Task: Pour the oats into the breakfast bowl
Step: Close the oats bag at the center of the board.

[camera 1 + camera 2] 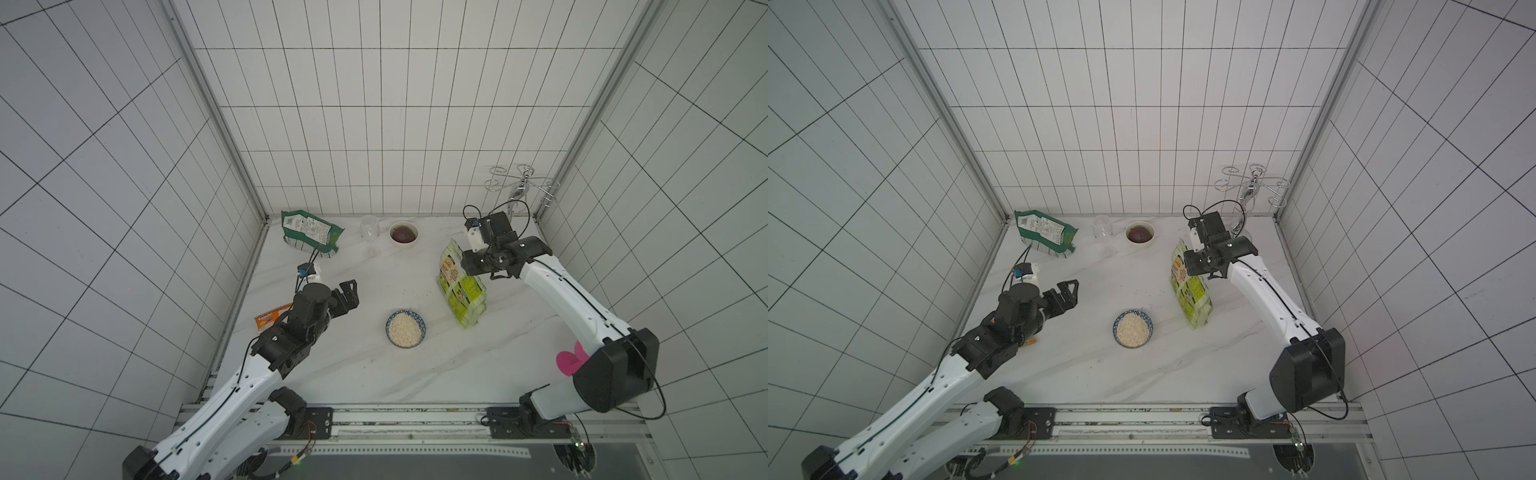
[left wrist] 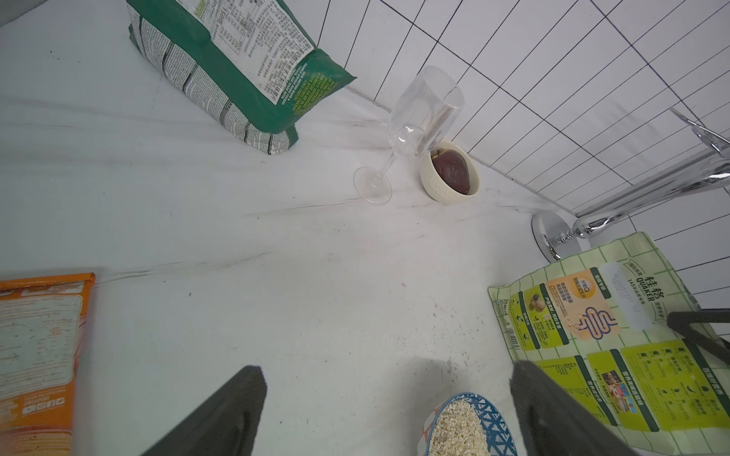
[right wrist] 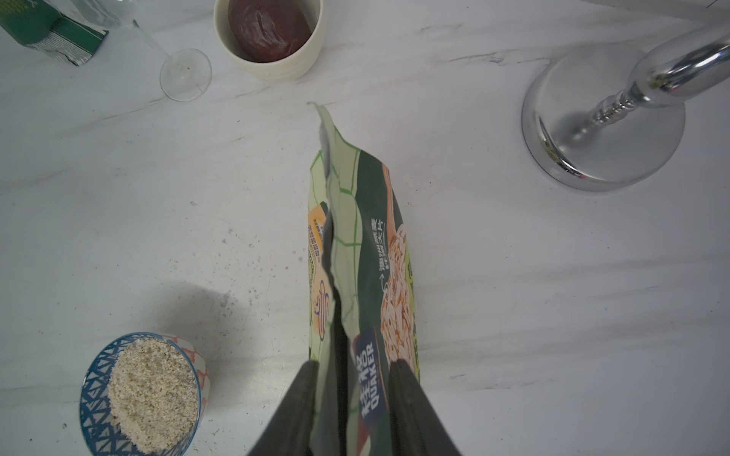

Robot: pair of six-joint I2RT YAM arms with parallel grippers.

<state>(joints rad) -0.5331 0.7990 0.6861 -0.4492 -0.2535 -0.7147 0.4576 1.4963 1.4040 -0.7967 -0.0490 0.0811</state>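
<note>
Lower left, our left end effector (image 1: 348, 293) hangs wide apart, empty. At lower centre, the small blue triangle-patterned breakfast bowl (image 1: 406, 328) sits heaped with pale beige oats (image 1: 404, 331). Beyond, to the right, our right end effector (image 3: 353, 367) pinches the top of the lime-green stand-up pouch (image 1: 461, 291). We'd settle it upright on the tabletop (image 1: 332, 374) before letting go.
</note>
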